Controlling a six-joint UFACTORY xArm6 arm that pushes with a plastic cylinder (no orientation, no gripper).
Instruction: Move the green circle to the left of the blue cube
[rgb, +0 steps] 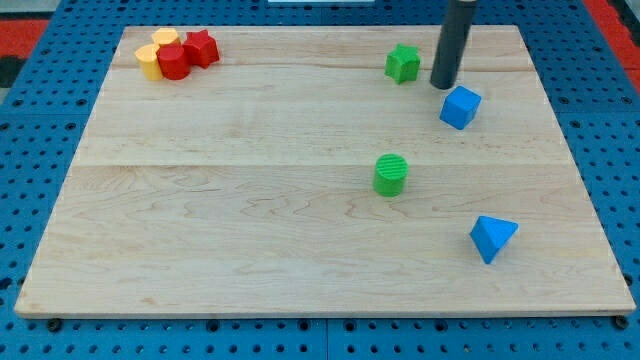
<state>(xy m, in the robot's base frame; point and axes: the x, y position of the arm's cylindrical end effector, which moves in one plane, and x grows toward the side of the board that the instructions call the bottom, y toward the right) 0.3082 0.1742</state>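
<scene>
The green circle (390, 174) is a short cylinder standing on the wooden board (250, 200), right of centre. The blue cube (460, 106) sits toward the view's upper right, above and to the right of the green circle. My tip (443, 84) is the lower end of the dark rod. It rests just above and left of the blue cube, between it and a green star (402, 63). My tip is well apart from the green circle.
A blue triangular block (492, 238) lies at the lower right. At the top left, a red star (202, 47), a red cylinder (173, 62) and yellow blocks (153, 55) cluster together. A blue pegboard surrounds the board.
</scene>
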